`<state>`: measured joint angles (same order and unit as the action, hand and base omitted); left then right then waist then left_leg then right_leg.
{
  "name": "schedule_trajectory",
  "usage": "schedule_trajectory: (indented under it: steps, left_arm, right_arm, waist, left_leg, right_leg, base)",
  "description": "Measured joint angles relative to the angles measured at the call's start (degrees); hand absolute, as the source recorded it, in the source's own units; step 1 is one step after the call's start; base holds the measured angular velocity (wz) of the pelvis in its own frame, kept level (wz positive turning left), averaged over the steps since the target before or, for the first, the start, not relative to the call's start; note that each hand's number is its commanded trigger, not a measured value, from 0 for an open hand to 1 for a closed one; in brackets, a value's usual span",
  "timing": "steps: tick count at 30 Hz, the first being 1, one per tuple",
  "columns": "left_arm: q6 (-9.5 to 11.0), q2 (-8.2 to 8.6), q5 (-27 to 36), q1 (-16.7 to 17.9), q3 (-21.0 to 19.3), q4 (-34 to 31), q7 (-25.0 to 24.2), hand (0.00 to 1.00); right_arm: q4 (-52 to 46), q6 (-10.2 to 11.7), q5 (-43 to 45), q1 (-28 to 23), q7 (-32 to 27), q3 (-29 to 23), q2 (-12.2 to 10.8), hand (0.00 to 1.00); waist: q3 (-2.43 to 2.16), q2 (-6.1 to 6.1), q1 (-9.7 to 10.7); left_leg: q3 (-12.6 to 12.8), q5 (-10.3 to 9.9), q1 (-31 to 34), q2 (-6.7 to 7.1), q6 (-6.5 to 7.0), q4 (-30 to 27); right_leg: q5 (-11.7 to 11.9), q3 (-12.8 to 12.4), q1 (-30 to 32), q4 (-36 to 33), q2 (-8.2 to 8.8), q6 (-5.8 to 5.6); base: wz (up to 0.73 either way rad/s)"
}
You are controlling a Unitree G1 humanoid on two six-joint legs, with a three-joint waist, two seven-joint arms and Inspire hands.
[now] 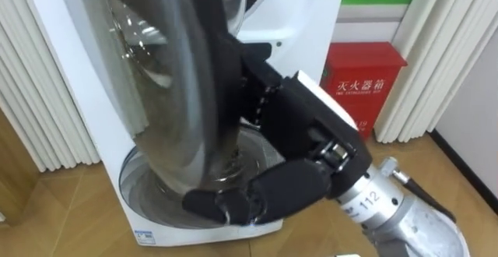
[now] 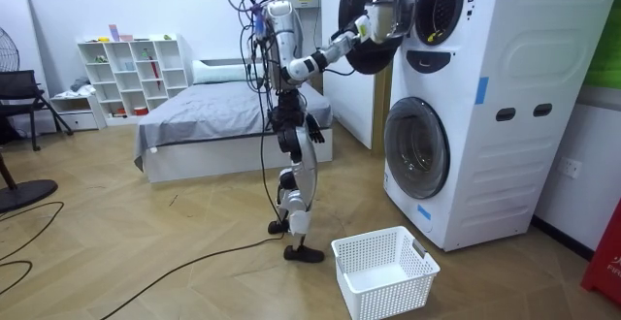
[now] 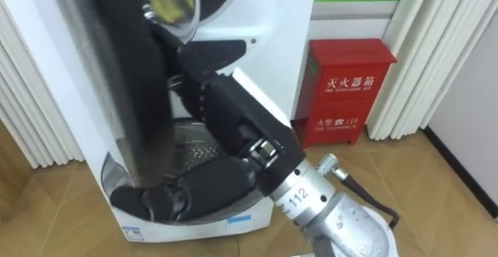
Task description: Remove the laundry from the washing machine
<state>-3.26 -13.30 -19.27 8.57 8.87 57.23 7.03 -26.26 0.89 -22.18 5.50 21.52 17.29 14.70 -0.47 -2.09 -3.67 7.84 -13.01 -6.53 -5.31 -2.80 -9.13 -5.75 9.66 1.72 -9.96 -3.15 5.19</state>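
Laundry basket, white mesh, sits on the wood floor just beside the robot's feet, its bare bottom showing. The robot stands facing two stacked washing machines with its right arm raised. Its right hand lies against the edge of the open door of the upper machine. The fingers run behind the dark rim, so I cannot tell whether they grip. The left hand hangs by the hip, too small to read. A yellow patch shows through the door glass; whether it is clothing I cannot tell. The lower machine is closed. Beyond, a red cabinet stands by white curtains.
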Motion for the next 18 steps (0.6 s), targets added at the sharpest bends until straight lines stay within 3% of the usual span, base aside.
schedule_trajectory:
  steps: [7,11,18]
  left_arm:
    - [0.1,-0.14,1.0,0.5,0.0,0.4,-0.4,0.00]
    - [1.2,-0.41,1.2,1.2,-0.3,1.3,-0.3,0.00]
    - [1.2,-0.22,1.3,1.7,-2.2,1.4,-0.6,0.00]
  right_arm:
    - [0.0,1.2,-1.3,-0.1,2.1,3.7,-0.5,0.00]
    - [0.4,1.1,-1.5,-0.1,3.6,4.8,-1.1,0.00]
    - [1.4,0.2,0.3,-0.1,5.3,6.7,-1.1,0.00]
  waist:
    - [0.07,-0.37,-2.2]
    - [0.58,-1.41,-4.1]
    - [0.54,-1.97,-6.4]
  left_leg:
    - [-0.1,0.0,-0.1,-0.04,0.00,0.0]
    - [-0.3,0.0,0.0,-0.04,0.00,0.1]
    - [-1.9,0.0,0.9,0.15,0.00,0.0]
  right_leg:
    - [0.0,0.4,-0.2,0.1,0.01,-0.01]
    - [-0.1,1.2,-0.6,0.4,0.18,-0.13]
    - [-0.2,3.1,-1.1,1.3,0.59,-0.31]
  base:
    - [0.01]
    - [0.10]
    - [0.16]
